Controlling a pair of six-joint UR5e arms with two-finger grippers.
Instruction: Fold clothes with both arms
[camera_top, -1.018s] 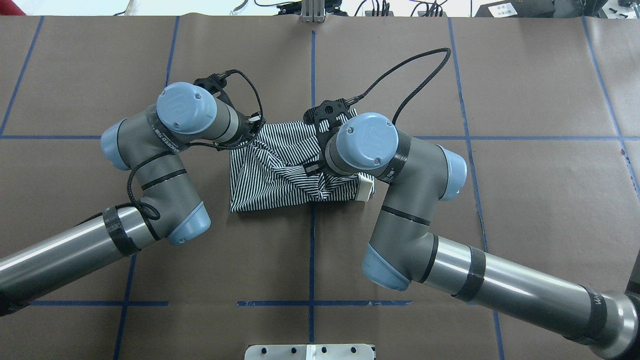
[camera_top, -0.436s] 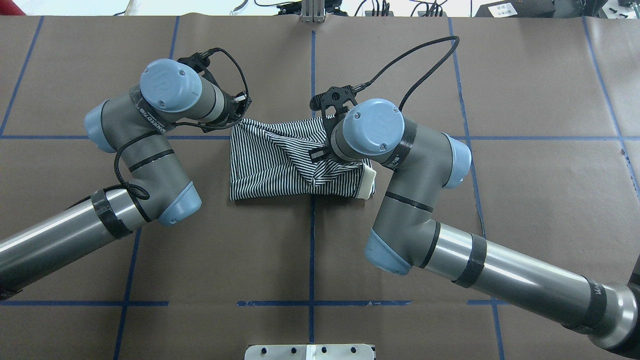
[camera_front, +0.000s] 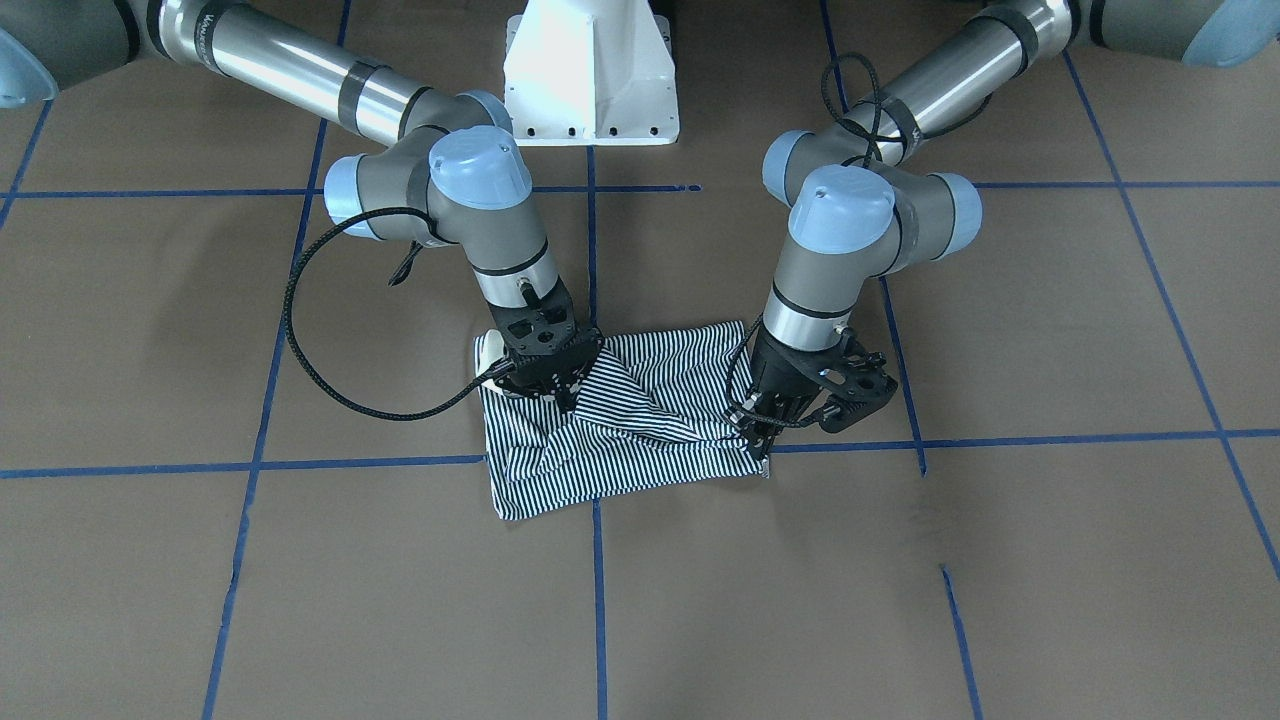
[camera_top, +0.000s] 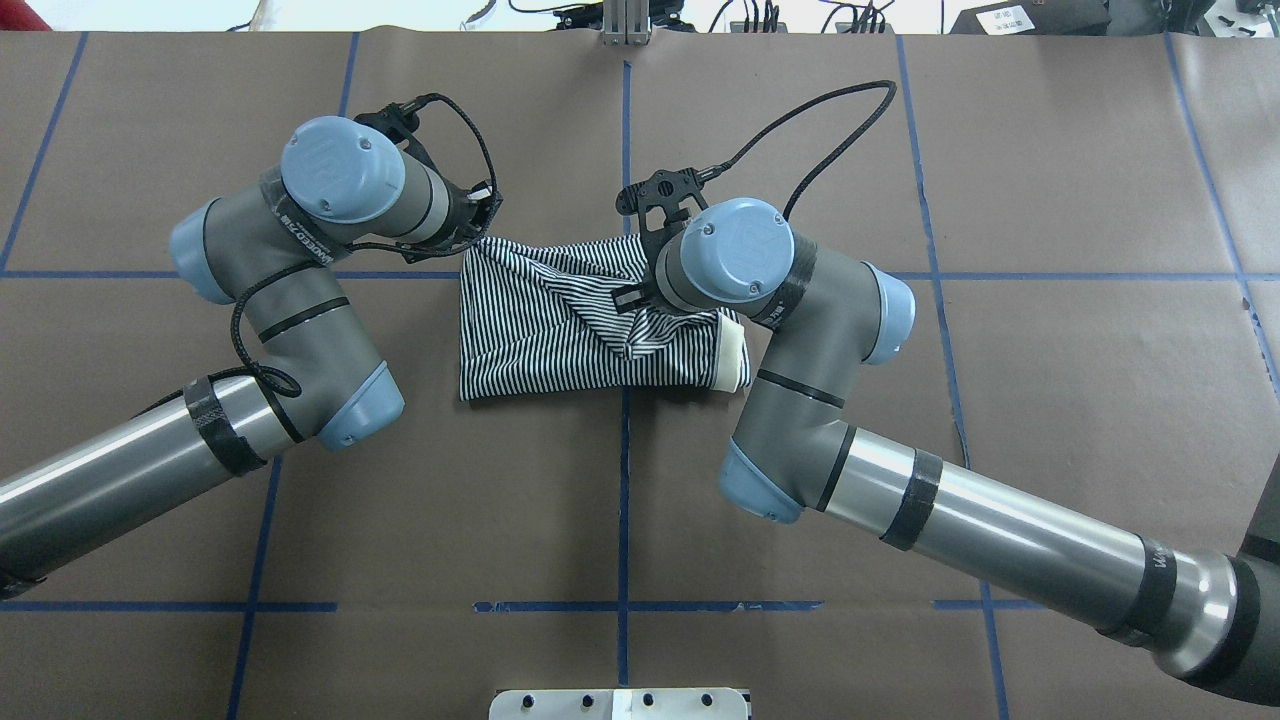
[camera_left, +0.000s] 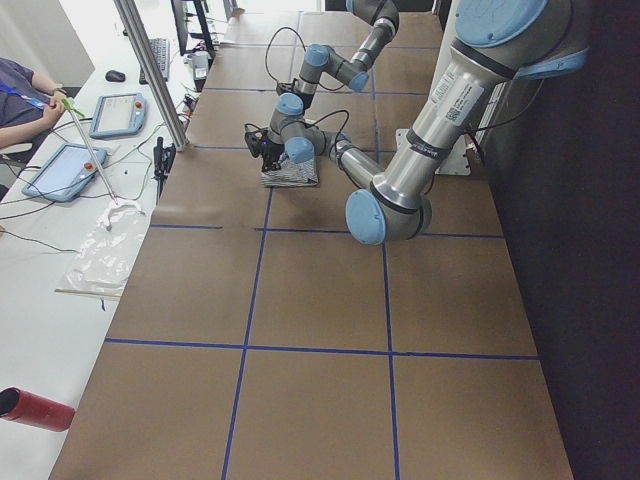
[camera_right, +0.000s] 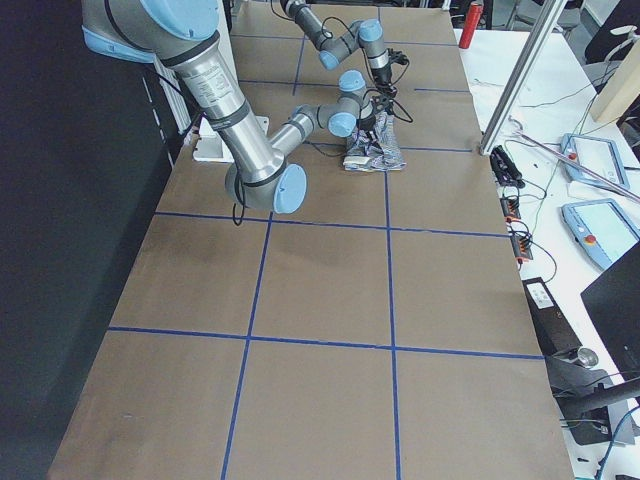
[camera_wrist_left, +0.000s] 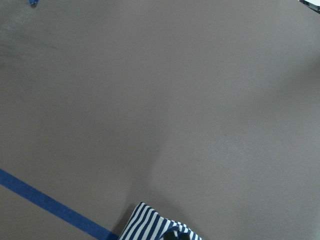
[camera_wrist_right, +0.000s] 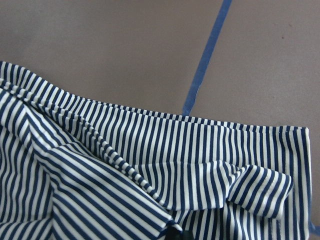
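Both black two-finger grippers are clamped on cloth here. The left gripper has its tips pinched together on the far corner of the navy-and-white striped short-sleeved polo shirt, on the robot's left side. Its wrist cam only catches a little striped corner poking up from the bottom edge, with a dark tip in it. The right gripper is dug into a bunched-up fold toward the shirt's other end. On its wrist cam the stripes pucker in toward a dark tip at the bottom of the shot.

The shirt itself is folded down to a chunky rectangle. It's lying on the brown paper-covered table, roughly mid-table, straddling the centre blue tape line. The edge nearest the robot lies flat and pretty straight. The top layer is messier: a raised diagonal ridge runs from the left gripper's corner over to the right gripper, with creases fanning off it. The plain cream collar lies at the end on the robot's right, on top of the striped cloth.
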